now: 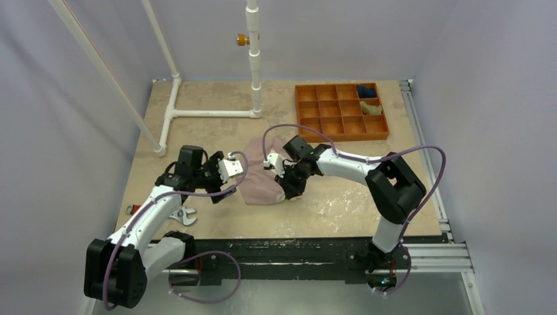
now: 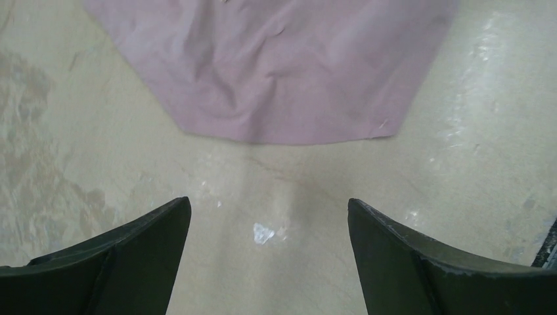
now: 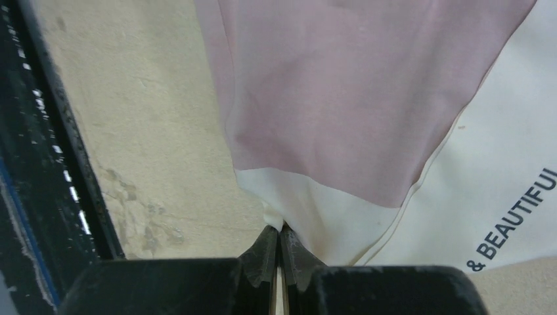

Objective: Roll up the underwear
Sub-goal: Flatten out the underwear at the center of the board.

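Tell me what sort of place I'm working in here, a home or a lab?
Most likely a lab test cell, not a home: plain pale walls box in the table, a white pipe frame stands on it, and an aluminium rail runs along its near edge.

Left tool [image 2: 269,209] spread wide — right tool [image 3: 278,231] pinched closed on the underwear [image 3: 341,98].

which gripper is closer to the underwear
Right. The right gripper is shut on the cream edge of the underwear; the left gripper hangs open just short of its pink hem, not touching.
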{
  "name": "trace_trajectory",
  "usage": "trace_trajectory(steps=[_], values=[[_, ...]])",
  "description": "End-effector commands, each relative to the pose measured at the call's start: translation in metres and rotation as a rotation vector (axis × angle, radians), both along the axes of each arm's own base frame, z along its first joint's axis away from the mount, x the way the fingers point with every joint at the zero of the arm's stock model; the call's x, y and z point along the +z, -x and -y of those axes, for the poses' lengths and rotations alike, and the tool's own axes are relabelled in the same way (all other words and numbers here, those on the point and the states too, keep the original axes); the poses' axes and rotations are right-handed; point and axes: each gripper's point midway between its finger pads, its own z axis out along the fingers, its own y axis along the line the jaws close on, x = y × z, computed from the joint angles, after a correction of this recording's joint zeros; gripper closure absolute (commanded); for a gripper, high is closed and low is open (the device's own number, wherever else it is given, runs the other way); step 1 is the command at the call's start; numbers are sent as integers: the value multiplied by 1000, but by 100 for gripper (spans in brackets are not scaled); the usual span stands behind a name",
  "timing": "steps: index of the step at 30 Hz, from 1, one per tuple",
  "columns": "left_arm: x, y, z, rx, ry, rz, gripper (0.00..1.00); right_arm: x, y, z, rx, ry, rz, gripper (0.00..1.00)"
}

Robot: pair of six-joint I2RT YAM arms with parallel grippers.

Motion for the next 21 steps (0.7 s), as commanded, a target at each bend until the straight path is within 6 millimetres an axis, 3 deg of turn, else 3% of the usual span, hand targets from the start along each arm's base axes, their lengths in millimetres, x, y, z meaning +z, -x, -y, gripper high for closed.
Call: trace_trajectory(steps=[1,7,9,13,21], values=[[9,13,41,-229,19,121,11,26,-1,-14,53,-129,-118,100],[-4,27,85,-391,-57,132,11,23,-12,-16,51,-164,-229,100],[-12,33,94,-444,-108,131,15,19,-15,-14,45,-162,-244,100],[-34,30,97,-481,-248,106,34,17,-21,-10,30,-161,-246,100],[-53,30,99,-476,-310,47,49,17,-25,-2,8,-173,-254,100]])
